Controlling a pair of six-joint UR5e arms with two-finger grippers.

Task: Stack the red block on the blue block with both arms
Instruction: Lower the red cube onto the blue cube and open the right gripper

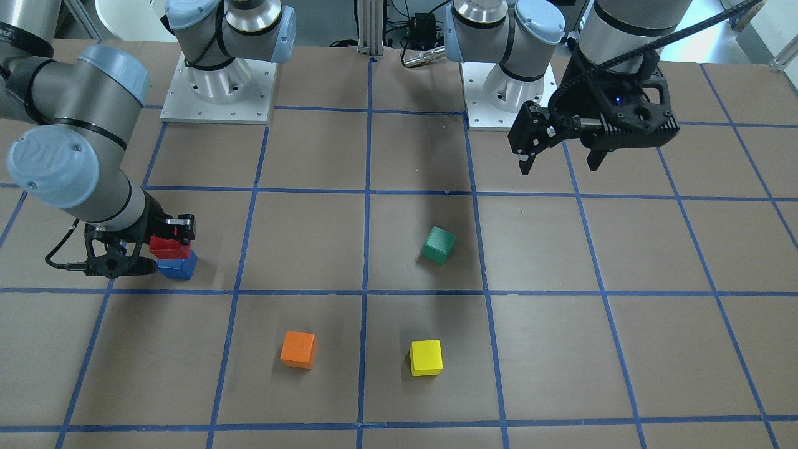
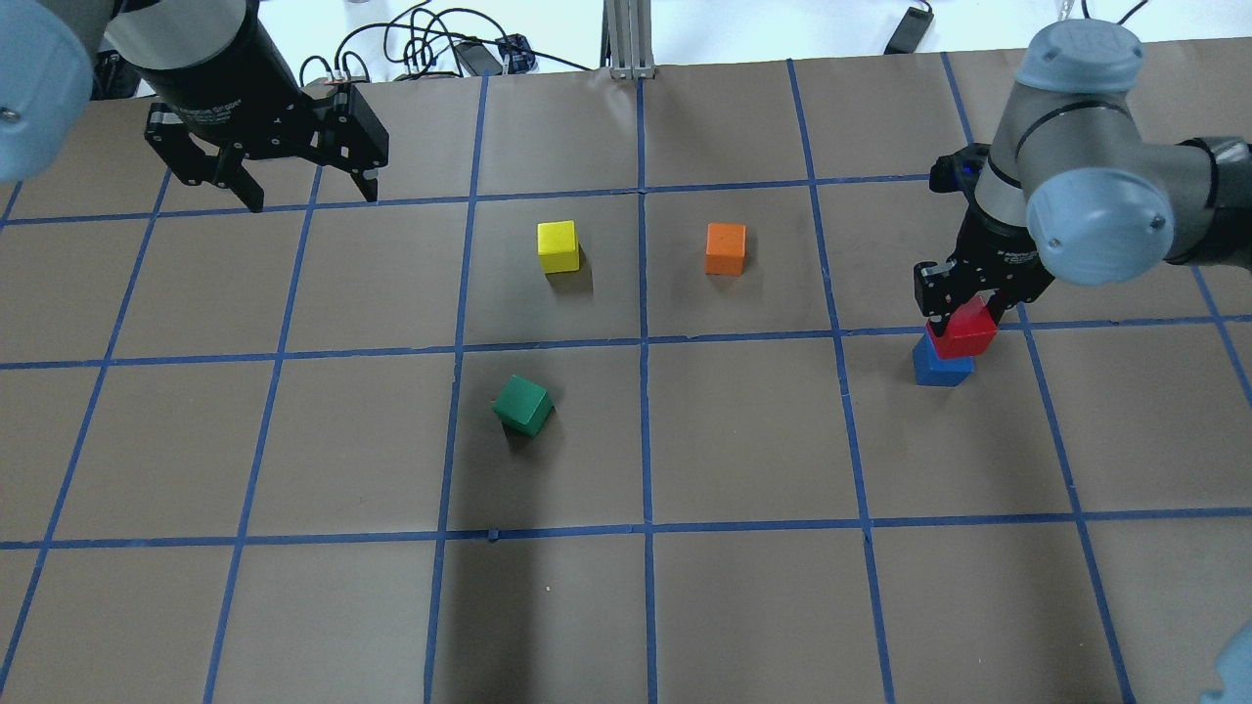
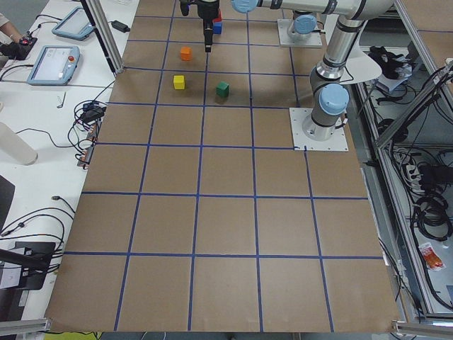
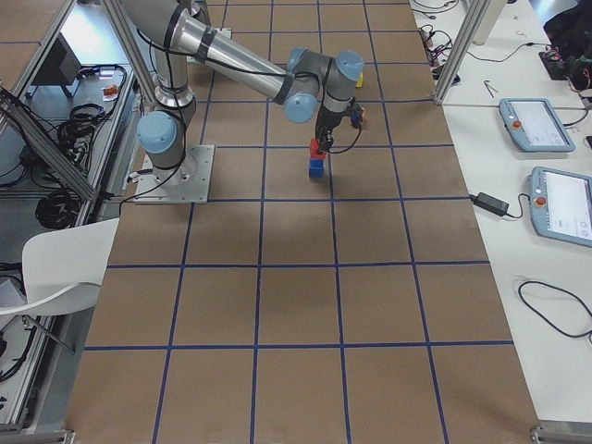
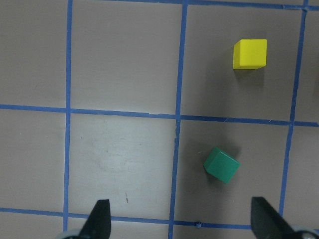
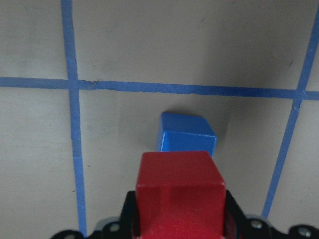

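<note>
The right gripper [image 2: 963, 315] was clenched on the red block [image 2: 962, 330], holding it directly over the blue block [image 2: 941, 368], which sat on the table [image 2: 743, 440] on that arm's side; whether the two cubes touched could not be told; the left gripper [image 2: 313, 200] hung released and empty above the table, well apart; a green block [image 2: 522, 405], yellow block [image 2: 558, 246] and orange block [image 2: 725, 248] lay separately between the arms.
</note>
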